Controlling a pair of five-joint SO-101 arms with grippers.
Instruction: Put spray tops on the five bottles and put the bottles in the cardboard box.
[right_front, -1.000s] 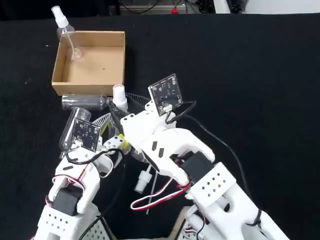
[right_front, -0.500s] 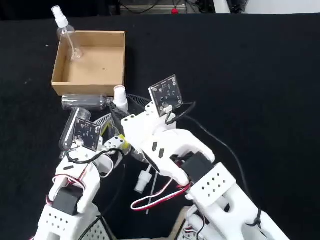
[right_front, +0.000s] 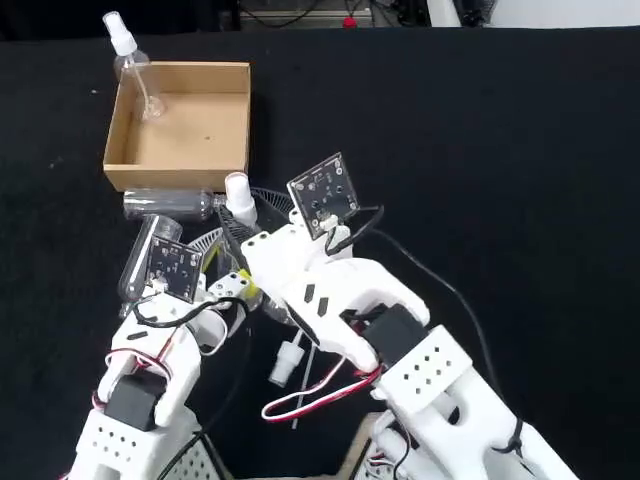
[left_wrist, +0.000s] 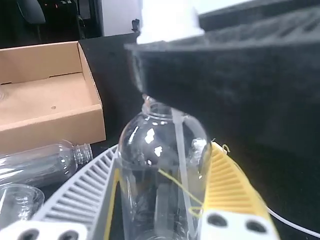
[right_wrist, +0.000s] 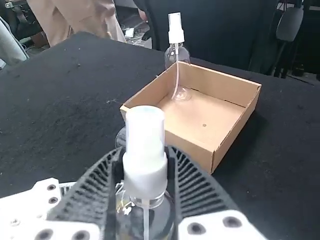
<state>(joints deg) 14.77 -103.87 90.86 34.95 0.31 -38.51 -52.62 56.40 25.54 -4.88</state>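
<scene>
Black table (right_front: 480, 150). Cardboard box (right_front: 200, 130) sits at its far left, w/ one capped bottle (right_front: 130, 65) upright in the box's far corner. L gripper (left_wrist: 162, 150) is clamped round the body of a clear held bottle (left_wrist: 160, 185), neck up. R gripper (right_wrist: 145, 162) pinches a white spray top (right_wrist: 145, 132) right over that neck, dip tube already down inside.

A bare bottle (right_front: 170, 203) lies just beside the box's near wall, and a second bare bottle (right_front: 145, 250) lies by the L arm. A spare spray top (right_front: 285, 362) lies near the R arm.

Risks, IMO:
- If the top seats crooked, it won't thread.
- A hard push could slide the bottle thru the L jaws.
- The tube could kink.
</scene>
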